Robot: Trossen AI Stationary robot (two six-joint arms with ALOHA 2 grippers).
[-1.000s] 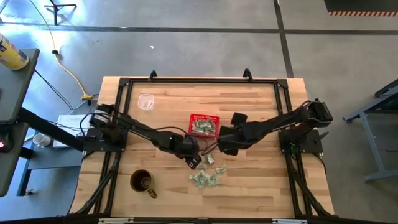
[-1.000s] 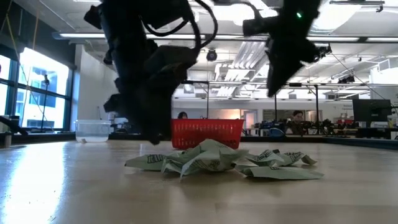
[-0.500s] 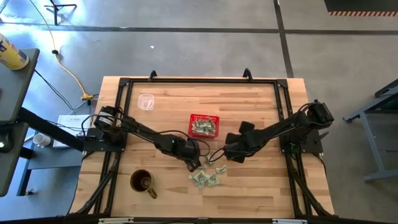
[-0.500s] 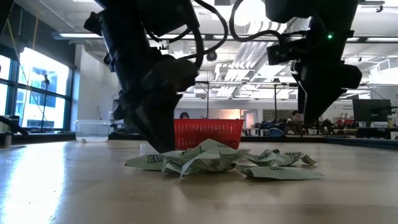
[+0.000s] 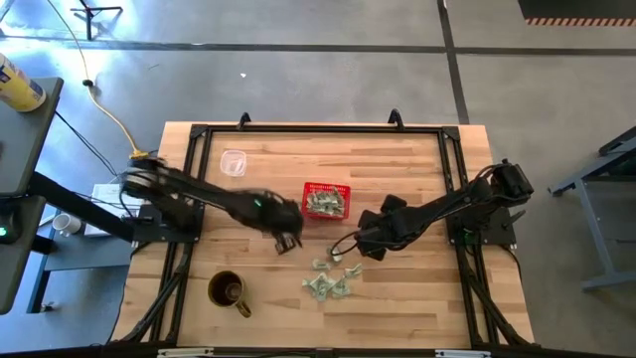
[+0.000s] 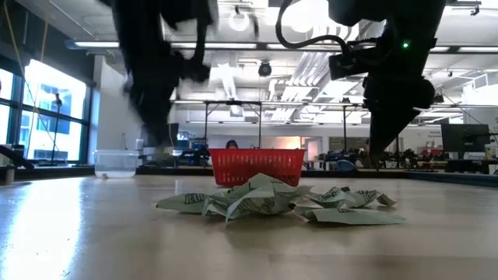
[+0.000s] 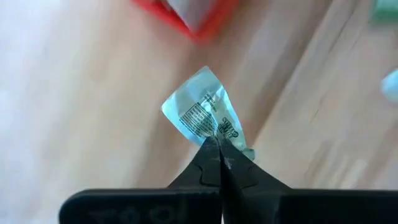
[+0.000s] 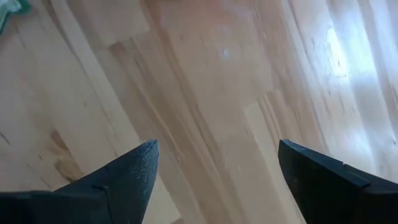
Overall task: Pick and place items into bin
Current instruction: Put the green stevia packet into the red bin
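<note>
One packet (image 7: 204, 117) is pinched tight in the left gripper (image 7: 216, 144), at seven o'clock from the red basket (image 5: 326, 199). More packets (image 5: 331, 285) lie at six o'clock. The right gripper (image 8: 214, 168) is wide open, holding nothing.

Left arm (image 6: 159, 70) motion-blurred in low view; red basket (image 7: 186, 15) blurred, cut off at frame top, left wrist view.

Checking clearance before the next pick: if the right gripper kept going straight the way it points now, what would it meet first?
Probably bare wood. The right gripper, fingers wide open, faces only the light wooden tabletop. A pale green packet shows just at the edge, off its line.
</note>
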